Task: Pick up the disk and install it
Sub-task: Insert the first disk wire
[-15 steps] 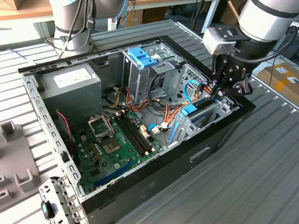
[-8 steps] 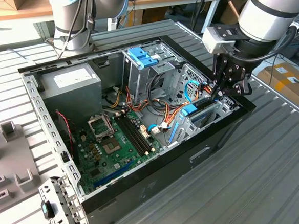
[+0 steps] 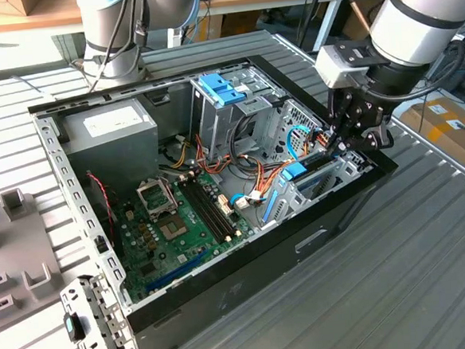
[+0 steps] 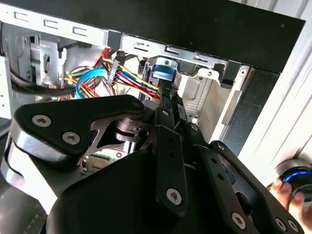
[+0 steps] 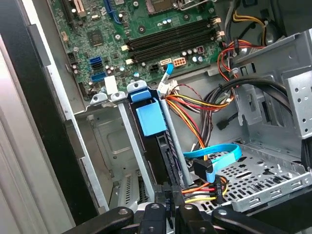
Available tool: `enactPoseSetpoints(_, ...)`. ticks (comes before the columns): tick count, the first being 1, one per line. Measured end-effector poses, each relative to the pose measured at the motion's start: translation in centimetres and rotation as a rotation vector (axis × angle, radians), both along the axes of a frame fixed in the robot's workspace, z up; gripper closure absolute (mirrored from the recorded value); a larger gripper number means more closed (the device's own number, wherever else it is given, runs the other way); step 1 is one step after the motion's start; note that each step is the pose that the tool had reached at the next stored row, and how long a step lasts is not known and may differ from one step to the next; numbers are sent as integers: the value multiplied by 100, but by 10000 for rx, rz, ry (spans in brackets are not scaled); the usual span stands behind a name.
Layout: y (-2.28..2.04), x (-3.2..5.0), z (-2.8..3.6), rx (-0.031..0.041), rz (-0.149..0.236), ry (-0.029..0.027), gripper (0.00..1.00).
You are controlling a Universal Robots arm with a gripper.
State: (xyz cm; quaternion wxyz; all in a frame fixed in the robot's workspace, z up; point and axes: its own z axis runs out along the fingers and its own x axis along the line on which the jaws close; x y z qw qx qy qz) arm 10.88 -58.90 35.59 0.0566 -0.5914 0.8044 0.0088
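1. In the exterior view, you had the gripper (image 3: 343, 141) lowered into the open computer case (image 3: 225, 303), at the corner of the case farthest from the grey power supply (image 3: 110, 135). The disk (image 3: 308, 169), dark with blue rails, stood on edge in the bay just below the gripper. The green motherboard (image 3: 180, 226) lay between the power supply and the disk. A paler blue tray (image 3: 222, 87) sat on the drive cage beside the power supply.

2. In the second wrist view, your gripper's black linkages reached toward the disk (image 4: 163, 73), whose blue rail end showed beyond them, beside red and yellow cables (image 4: 131, 78).

3. In the first wrist view, the disk (image 5: 151, 126) sat upright in its metal bay, its blue tab towards the motherboard (image 5: 146, 29). The fingers (image 5: 181, 214) were closed on the disk's near edge. A blue data cable (image 5: 219, 157) lay just beside the disk.
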Motion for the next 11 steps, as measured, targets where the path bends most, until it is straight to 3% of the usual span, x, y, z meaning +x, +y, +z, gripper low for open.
enactPoseSetpoints(11,0,0,-2,1,2391,0,83)
